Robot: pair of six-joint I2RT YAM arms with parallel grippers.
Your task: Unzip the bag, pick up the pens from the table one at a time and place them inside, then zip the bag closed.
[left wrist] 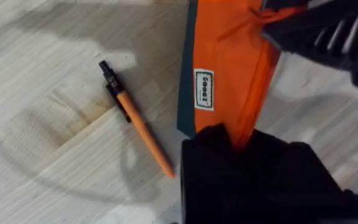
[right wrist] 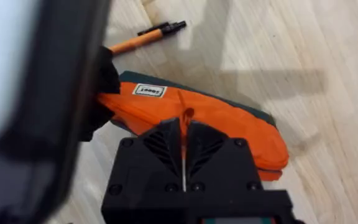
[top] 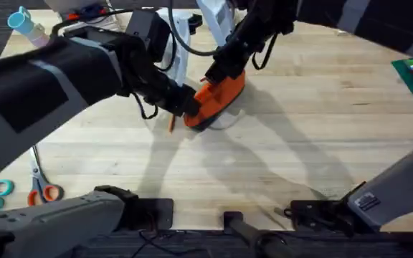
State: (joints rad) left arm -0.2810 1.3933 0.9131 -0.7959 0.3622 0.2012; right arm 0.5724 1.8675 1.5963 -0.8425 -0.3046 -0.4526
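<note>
The bag (left wrist: 229, 68) was bright orange with a dark blue-green edge and a small white label with dark letters. The pen (left wrist: 135, 124) was orange with a black end. The tabletop (top: 321, 129) was pale wood with thin grain lines. Both grippers, left (left wrist: 241, 155) and right (right wrist: 184, 146), were black. The scissors (top: 43, 188) had orange handles.

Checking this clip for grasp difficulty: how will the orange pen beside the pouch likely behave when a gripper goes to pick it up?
The pen lies flat on the table, thin and low, so gripper fingers would probably scrape the wood. Its round barrel may roll if nudged, though its black clip could check that. It looks stiff and light, likely to pivot if pinched off-centre.
</note>
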